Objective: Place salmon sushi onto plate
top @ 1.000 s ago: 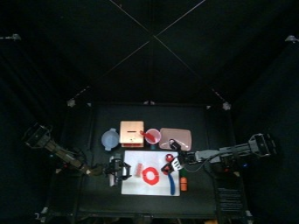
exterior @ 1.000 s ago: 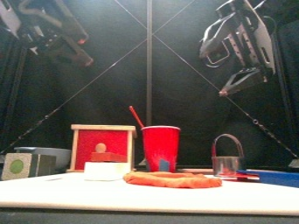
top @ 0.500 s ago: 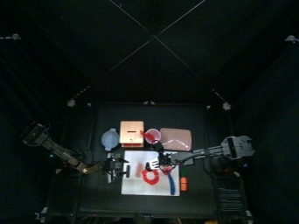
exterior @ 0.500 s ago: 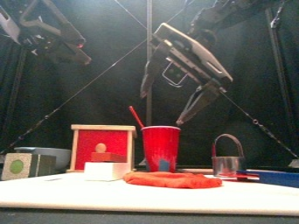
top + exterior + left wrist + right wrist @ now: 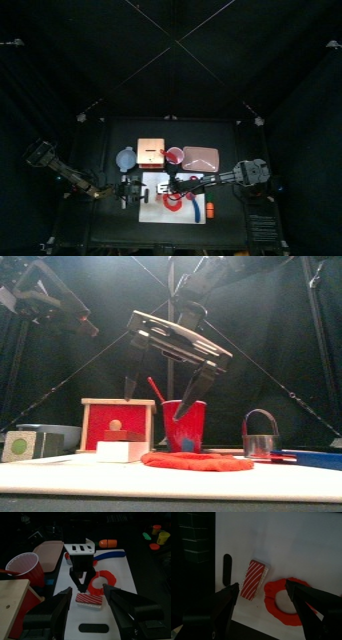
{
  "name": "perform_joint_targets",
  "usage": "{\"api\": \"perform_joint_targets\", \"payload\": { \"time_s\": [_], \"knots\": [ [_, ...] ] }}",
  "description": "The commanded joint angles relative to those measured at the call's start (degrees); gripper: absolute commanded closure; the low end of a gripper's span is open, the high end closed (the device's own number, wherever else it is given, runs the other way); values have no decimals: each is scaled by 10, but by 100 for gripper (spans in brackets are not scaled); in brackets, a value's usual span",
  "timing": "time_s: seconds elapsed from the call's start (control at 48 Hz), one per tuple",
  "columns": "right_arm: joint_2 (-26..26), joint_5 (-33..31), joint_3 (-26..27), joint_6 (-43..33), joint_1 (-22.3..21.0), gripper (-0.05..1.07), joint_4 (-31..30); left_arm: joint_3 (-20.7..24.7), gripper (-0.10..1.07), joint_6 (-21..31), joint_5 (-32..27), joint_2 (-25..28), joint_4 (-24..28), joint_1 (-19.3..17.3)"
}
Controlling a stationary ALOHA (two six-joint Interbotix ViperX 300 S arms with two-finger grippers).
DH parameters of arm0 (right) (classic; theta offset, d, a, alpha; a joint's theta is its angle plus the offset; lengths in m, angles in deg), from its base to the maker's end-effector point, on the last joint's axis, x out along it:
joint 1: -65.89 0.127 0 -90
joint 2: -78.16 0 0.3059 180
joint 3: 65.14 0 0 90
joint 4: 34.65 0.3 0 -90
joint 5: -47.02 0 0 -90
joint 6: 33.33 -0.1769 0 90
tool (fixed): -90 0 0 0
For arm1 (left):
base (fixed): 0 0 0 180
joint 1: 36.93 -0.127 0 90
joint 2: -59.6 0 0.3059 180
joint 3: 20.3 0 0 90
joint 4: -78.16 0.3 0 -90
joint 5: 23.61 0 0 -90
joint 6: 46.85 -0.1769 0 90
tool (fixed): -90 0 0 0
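Black curtains (image 5: 80, 60) close in on all sides of a small black table (image 5: 100, 225), with thin pale lines crossing overhead. A flat white mat (image 5: 123, 574) covers the middle of the table towards its front edge.

The right arm reaches across the mat, and its gripper (image 5: 158, 401) hangs above the mat with its two black fingers spread wide and nothing between them. The left gripper (image 5: 89, 589) is raised at the table's left side, its blocky jaws also wide apart and empty.

Along the table's rear edge stands the plate (image 5: 203, 157), a pale pink shallow dish with rounded corners and a smooth, dull finish, with nothing on it. Just left of it are a glossy red plastic cup (image 5: 183, 424) that narrows towards its base, and a square box of light wood (image 5: 118, 421) with red sides.

On the mat lies a soft, lumpy red ring (image 5: 291, 602). Just beside it, near the mat's left edge and apart from the ring, is the salmon sushi (image 5: 89, 600). It is a tiny oblong block, striped orange-red and white on top and whitish underneath. It lies flat on the mat, well apart from the plate. The right gripper's spread fingers point down at it but touch nothing.
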Motion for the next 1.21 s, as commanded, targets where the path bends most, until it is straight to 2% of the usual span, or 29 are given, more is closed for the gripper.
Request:
{"api": "perform_joint_targets", "payload": {
  "time_s": [0.0,0.146,0.312,0.438,0.771,0.979,1.083,1.188],
  "knots": [
    [4,0,35,0,-4,1,7,2,10,0,4,-2,4,-9],
    [36,-7,78,4,-4,1,11,-4,10,-1,3,-2,5,-20],
    [67,-47,111,5,-5,1,18,-13,9,-1,4,-8,14,-33],
    [74,-78,116,2,-4,1,22,-19,9,-1,3,-25,21,-43],
    [99,-79,142,1,-5,1,33,-43,9,-1,4,-77,30,-45],
    [121,-80,156,1,-5,2,45,-54,9,-1,3,-92,30,-45],
    [127,-80,161,1,-6,5,47,-55,9,-1,4,-98,30,-45],
    [130,-80,165,2,-7,14,47,-57,9,-1,4,-100,30,-45]
  ]
}}
